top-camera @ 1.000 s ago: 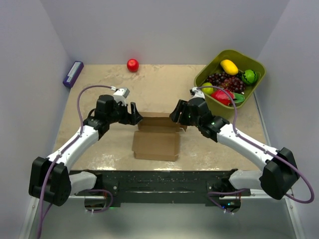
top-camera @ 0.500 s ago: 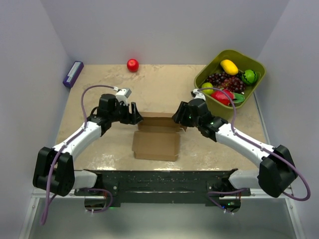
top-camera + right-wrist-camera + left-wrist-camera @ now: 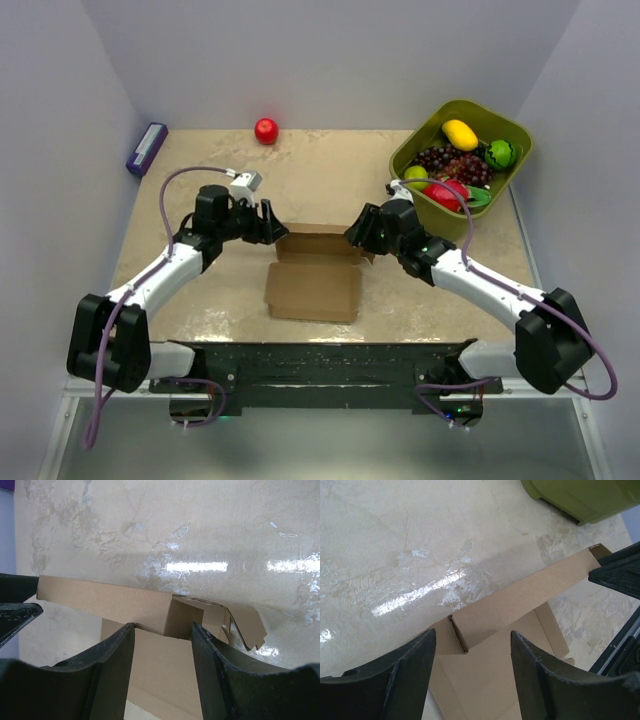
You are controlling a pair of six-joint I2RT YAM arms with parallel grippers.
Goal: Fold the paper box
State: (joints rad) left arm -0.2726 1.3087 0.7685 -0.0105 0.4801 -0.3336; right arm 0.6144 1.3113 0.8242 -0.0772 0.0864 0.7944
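Cardboard blank part-raised: the paper box (image 3: pixel 314 288) lies mid-table between both arms, base flat and rear wall standing. The sheet looks light, thin and easily creased, and is likely to skid on the glossy tan table (image 3: pixel 330 170), so the surest hold seems to be the end flaps close to their fold lines. The left gripper (image 3: pixel 272 228) and right gripper (image 3: pixel 354 232) flank the wall's two ends, each with jaws apart astride a corner, clamping nothing. A green fruit bin (image 3: pixel 505 118) sits far right.

Green fruit bin (image 3: pixel 512 178) just beyond the right tool (image 3: pixel 355 235); red ball (image 3: pixel 266 131) and purple box (image 3: pixel 146 149) well beyond the left tool (image 3: pixel 272 232).
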